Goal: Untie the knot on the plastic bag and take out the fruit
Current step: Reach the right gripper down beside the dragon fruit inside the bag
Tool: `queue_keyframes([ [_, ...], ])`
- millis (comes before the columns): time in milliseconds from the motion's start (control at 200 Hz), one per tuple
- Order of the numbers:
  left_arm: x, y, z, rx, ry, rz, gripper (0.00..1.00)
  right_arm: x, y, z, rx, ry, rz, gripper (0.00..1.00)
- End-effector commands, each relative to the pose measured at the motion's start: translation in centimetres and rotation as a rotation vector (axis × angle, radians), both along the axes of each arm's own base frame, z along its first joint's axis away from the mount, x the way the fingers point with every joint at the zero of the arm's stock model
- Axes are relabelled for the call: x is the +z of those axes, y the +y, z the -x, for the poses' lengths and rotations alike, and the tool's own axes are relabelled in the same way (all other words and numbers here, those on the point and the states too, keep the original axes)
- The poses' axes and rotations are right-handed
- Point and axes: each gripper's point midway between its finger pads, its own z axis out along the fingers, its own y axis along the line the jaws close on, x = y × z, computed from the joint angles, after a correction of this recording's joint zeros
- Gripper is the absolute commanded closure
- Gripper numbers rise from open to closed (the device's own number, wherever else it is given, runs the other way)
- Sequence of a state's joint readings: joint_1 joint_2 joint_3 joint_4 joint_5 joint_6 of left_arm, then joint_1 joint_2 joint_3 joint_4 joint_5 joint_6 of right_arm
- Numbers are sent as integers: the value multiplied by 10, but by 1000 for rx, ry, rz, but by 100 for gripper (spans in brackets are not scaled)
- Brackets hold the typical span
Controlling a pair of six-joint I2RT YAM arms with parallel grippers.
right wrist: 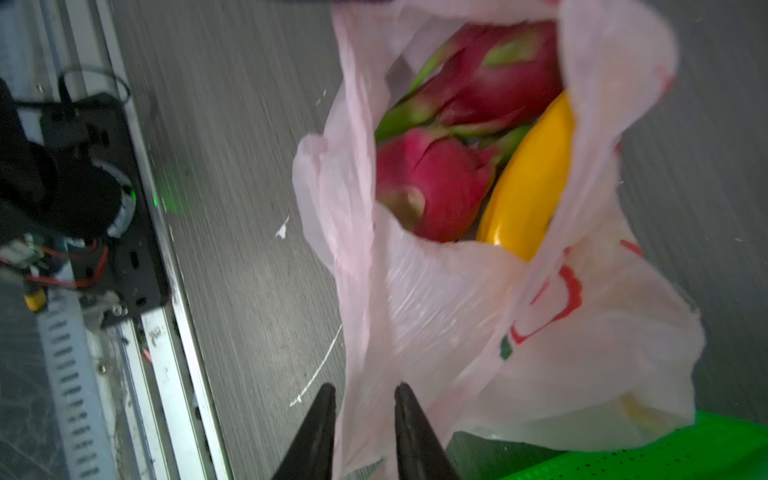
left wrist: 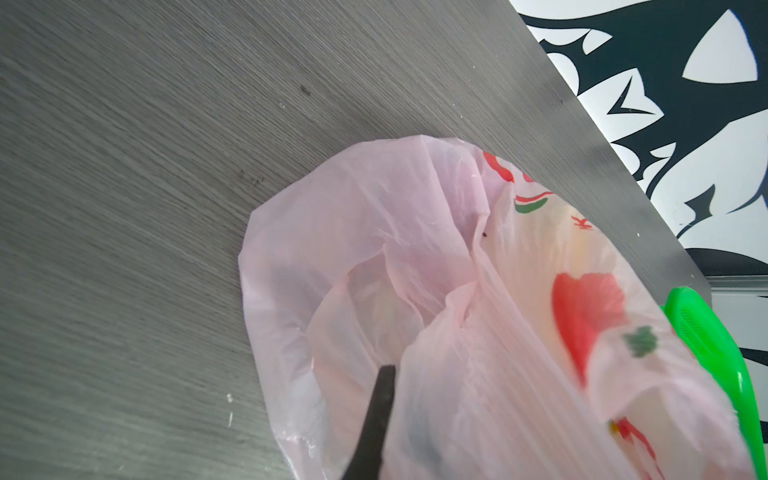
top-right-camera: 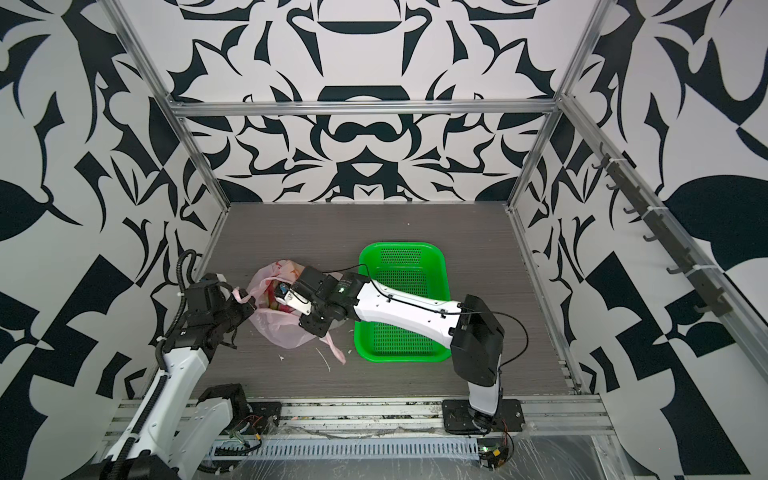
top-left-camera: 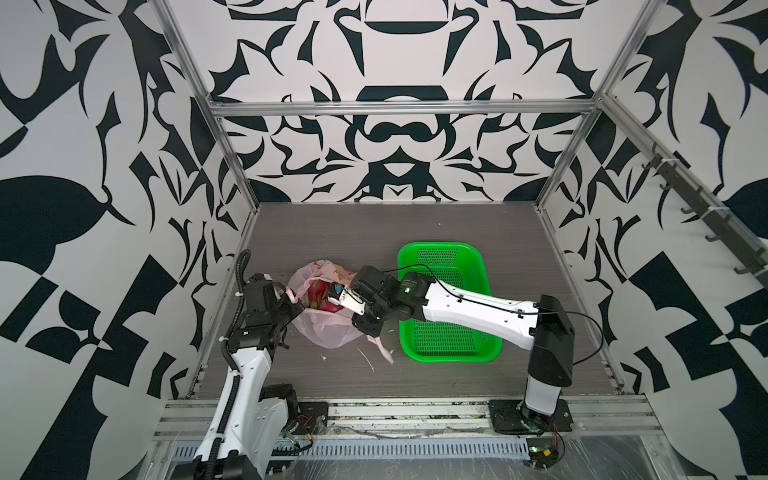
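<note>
Ample bare table (top-left-camera: pixel 353 232) lies behind the plastic bag (top-left-camera: pixel 328 332).

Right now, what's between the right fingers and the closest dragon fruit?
Just thin film of the bag. In the right wrist view it covers the whole stretch from the right fingers to the closest dragon fruit.

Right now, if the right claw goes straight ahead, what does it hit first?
The plastic bag: its film lies inside the right claw; behind it, probably the nearer dragon fruit, though depth is unclear.
</note>
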State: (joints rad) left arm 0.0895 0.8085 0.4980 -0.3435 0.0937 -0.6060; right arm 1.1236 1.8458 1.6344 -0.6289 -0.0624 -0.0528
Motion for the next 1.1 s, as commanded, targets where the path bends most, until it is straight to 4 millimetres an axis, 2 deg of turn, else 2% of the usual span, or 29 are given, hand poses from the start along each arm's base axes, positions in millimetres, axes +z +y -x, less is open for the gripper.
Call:
queue_keyframes([
  [0, -4, -2, 5, 4, -3, 22, 100, 22, 26, -17, -90, -21, -110, 76],
  [265, 1, -10, 13, -15, -31, 67, 100, -4, 69, -42, -176, -2, -155, 79],
  [400, 2, -15, 18, -21, -41, 96, 100, -18, 78, -36, -152, 42, -145, 80],
  [755, -8, -22, 29, -24, -18, 154, 100, -47, 57, 1, -88, 121, -62, 84],
  [1095, -34, -30, 39, -25, 48, 220, 100, -76, 31, 14, -108, 138, 31, 83],
])
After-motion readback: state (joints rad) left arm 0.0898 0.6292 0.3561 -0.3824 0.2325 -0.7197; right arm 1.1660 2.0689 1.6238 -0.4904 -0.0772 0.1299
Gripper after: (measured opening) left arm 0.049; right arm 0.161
